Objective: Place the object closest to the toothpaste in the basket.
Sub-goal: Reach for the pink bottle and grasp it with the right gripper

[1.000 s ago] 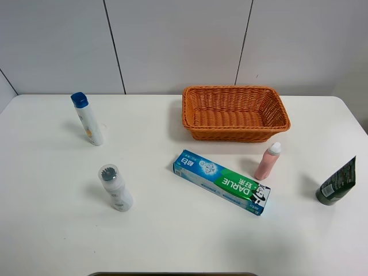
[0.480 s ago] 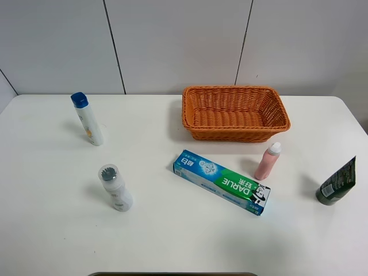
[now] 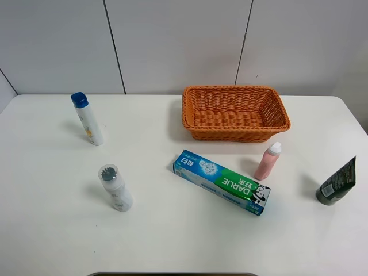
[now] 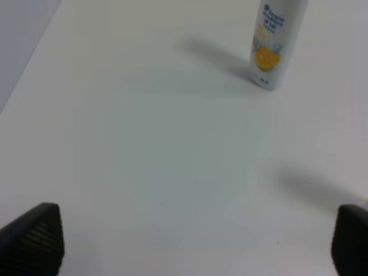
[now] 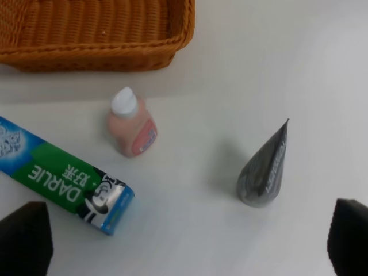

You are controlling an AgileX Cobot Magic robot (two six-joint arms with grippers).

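Note:
A blue and green Darlie toothpaste box (image 3: 222, 181) lies flat in the middle of the white table; it also shows in the right wrist view (image 5: 60, 175). A small pink bottle with a white cap (image 3: 268, 161) stands just right of it, the closest object, also seen in the right wrist view (image 5: 131, 123). The orange wicker basket (image 3: 234, 113) sits behind, empty. Neither gripper shows in the exterior high view. My left gripper (image 4: 198, 241) is open over bare table. My right gripper (image 5: 190, 244) is open, above and short of the pink bottle.
A dark green tube (image 3: 337, 183) stands on its cap at the right edge, also in the right wrist view (image 5: 265, 168). A white bottle with a blue cap (image 3: 88, 119) stands far left, also in the left wrist view (image 4: 275, 43). A white bottle with a grey cap (image 3: 115, 188) stands front left.

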